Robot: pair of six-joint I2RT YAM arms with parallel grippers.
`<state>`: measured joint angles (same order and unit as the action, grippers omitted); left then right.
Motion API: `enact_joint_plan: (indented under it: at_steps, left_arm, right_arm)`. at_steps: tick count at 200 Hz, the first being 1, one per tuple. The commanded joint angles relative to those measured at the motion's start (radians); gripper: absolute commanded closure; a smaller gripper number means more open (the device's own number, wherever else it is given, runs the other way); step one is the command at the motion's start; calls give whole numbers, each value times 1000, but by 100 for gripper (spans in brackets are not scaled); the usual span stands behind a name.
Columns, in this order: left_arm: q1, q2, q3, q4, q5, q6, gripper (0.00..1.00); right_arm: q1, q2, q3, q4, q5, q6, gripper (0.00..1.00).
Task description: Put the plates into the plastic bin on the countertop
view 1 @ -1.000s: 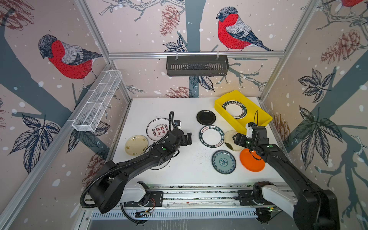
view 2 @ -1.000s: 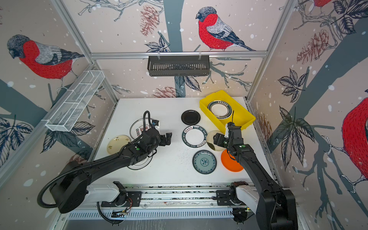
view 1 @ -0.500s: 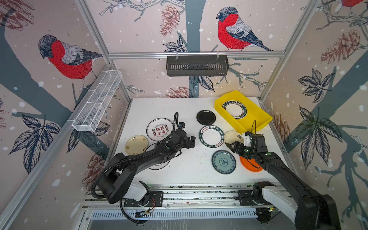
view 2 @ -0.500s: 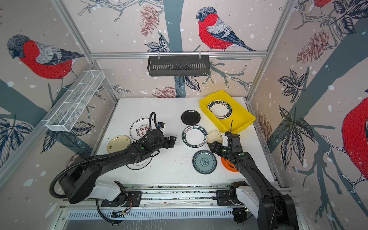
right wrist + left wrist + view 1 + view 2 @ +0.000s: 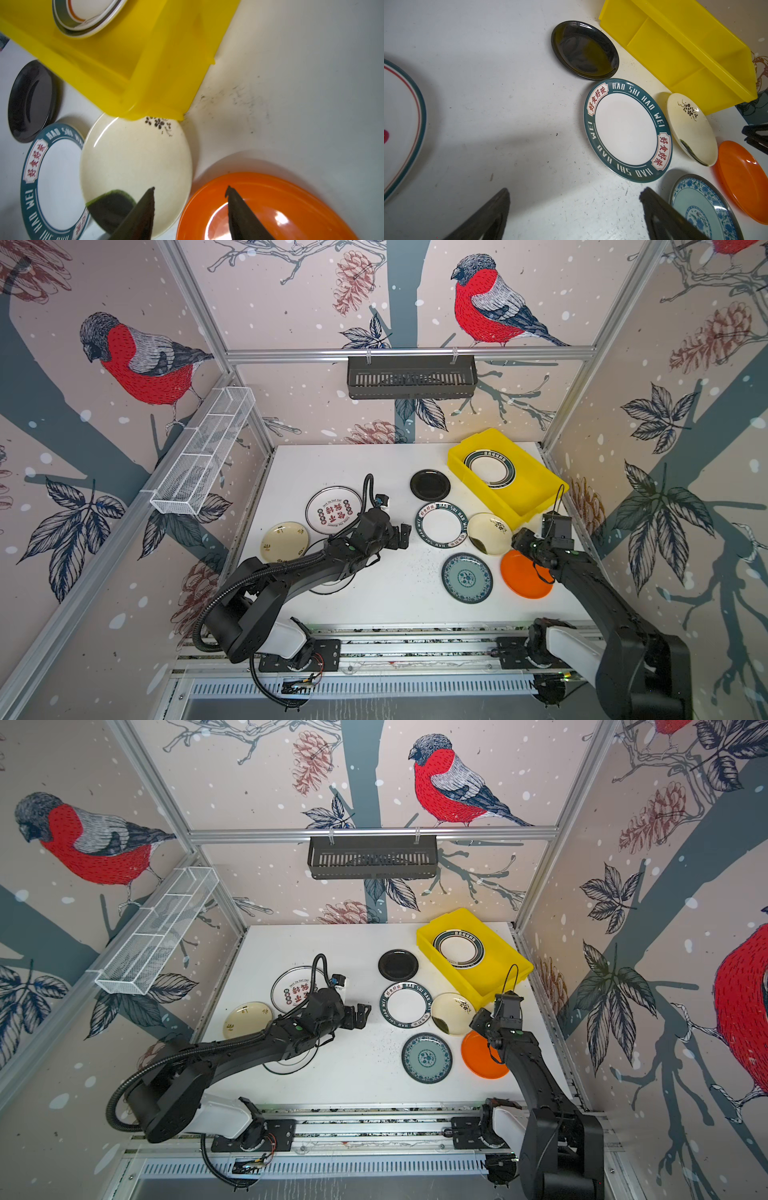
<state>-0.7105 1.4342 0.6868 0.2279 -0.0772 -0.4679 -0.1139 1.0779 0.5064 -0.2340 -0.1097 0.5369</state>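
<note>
Stacked plates (image 5: 489, 468) in bin (image 5: 530, 499). Your right gripper (image 5: 519, 540), lower right, parted over cream plate (image 5: 487, 530), orange plate (image 5: 521, 583): grip one. Left gripper (image 5: 404, 536) open.

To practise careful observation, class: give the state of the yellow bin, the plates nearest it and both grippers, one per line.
yellow bin, holds stacked plates.
ringed plate, top of stack inside bin.
black plate, flat on countertop.
HAO SHI plate, flat on countertop.
flowered cream plate, overlapping HAO SHI plate's rim.
orange plate, flat on countertop.
left gripper, open, empty.
right gripper, open, straddling flowered cream plate's edge.
</note>
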Motion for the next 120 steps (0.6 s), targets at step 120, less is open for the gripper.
enact_joint_plan:
  at_steps: [120]
  left_arm:
    - [-1,-34,-13,51,-7,18,2]
  right_arm:
    - [-79,154,20,149,-199,-100,58]
